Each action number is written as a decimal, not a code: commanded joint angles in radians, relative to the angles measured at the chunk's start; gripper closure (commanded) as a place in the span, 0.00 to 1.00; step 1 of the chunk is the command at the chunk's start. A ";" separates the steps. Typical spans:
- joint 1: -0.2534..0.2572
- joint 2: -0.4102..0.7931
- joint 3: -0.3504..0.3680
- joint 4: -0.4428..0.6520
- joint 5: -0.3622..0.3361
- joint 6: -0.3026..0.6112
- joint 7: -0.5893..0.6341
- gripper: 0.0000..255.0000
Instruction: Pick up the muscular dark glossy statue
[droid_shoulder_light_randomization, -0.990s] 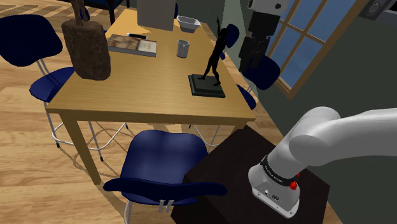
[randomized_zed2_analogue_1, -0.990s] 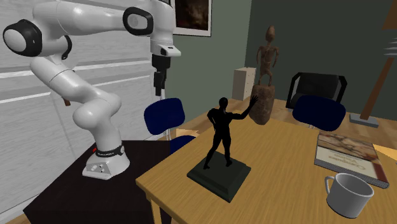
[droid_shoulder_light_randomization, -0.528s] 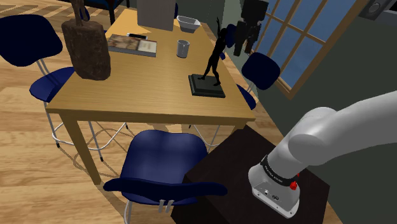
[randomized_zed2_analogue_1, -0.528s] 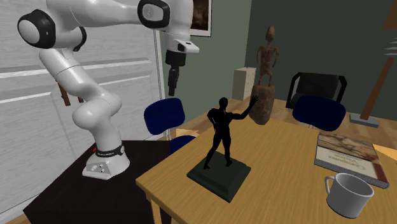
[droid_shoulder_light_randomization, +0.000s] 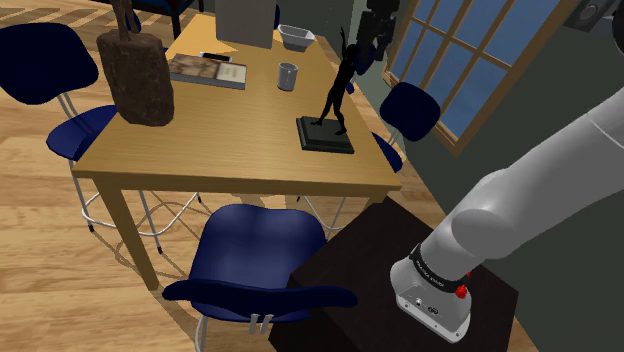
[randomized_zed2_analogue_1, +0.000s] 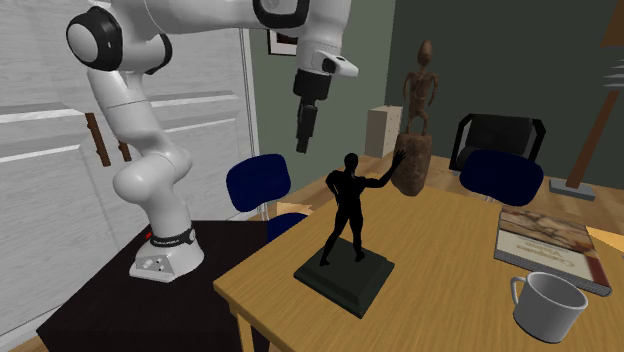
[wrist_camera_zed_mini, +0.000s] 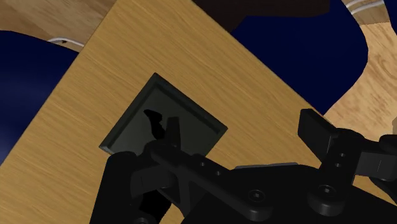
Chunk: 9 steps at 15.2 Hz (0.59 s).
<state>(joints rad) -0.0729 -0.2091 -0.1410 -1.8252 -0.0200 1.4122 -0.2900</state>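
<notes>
White arm links (randomized_zed2_analogue_1: 140, 170) rise from the black box stand (randomized_zed2_analogue_1: 95, 300) at the second exterior view's left, fold over at the top and reach rightwards. The wrist is bent so that the all-black hand (randomized_zed2_analogue_1: 303, 140) points straight down. We judge this to be the approach step, with nothing grasped yet. In the wrist view the two fingers (wrist_camera_zed_mini: 316, 130) stand apart with only bare wood between them, so the hand is open and empty. Just to its right in the second exterior view, and lower, stands the glossy black muscular statue (randomized_zed2_analogue_1: 348, 205). It is upright with one arm raised, on its dark square plinth (randomized_zed2_analogue_1: 345, 272) near the edge of the light wooden counter (randomized_zed2_analogue_1: 440, 310). The hand hangs above its head, apart from it. Seen from the wrist, the plinth lies under one finger rather than midway between the two. We think the next move calls for a small shift towards the figure, then a descent until the fingers flank the torso, clear of the raised arm. Farther right a white mug (randomized_zed2_analogue_1: 545, 305) sits well apart.
</notes>
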 joint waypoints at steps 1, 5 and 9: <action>-0.005 0.084 -0.014 0.103 0.002 -0.028 -0.031 0.00; -0.029 0.267 -0.045 0.339 0.014 -0.100 -0.101 0.00; -0.069 0.475 -0.066 0.636 0.040 -0.205 -0.167 0.00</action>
<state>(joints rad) -0.1297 0.2110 -0.2013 -1.2749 0.0129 1.2414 -0.4380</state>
